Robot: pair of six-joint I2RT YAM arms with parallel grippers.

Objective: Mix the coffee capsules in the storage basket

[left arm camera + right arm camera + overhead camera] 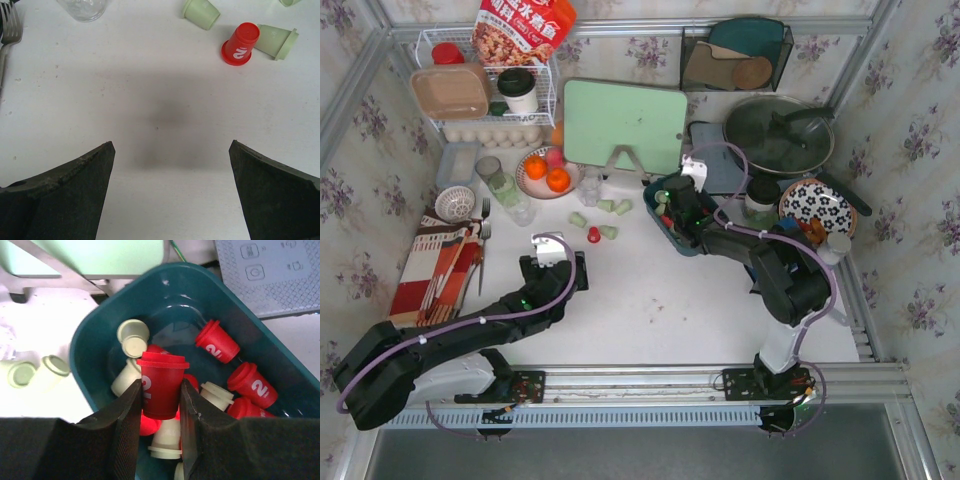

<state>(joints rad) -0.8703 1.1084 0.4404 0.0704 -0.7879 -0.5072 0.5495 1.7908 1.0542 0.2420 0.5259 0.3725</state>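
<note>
The dark teal storage basket (682,243) sits right of centre; in the right wrist view its rim (90,335) surrounds several red capsules (217,341) and pale green capsules (133,335). My right gripper (160,381) is over the basket (672,205), shut on an upright red capsule (162,372) held above the pile. Several pale green capsules (608,232) and one red capsule (593,235) lie loose on the table left of the basket. My left gripper (552,262) is open and empty (171,145) just short of the red capsule (240,44) and two green ones (200,12).
A green cutting board (623,122) stands behind the loose capsules. A plate of oranges (545,172), clear glasses (505,190) and cutlery on a cloth (445,265) are at left. A pan (778,135) and patterned plate (817,205) are at right.
</note>
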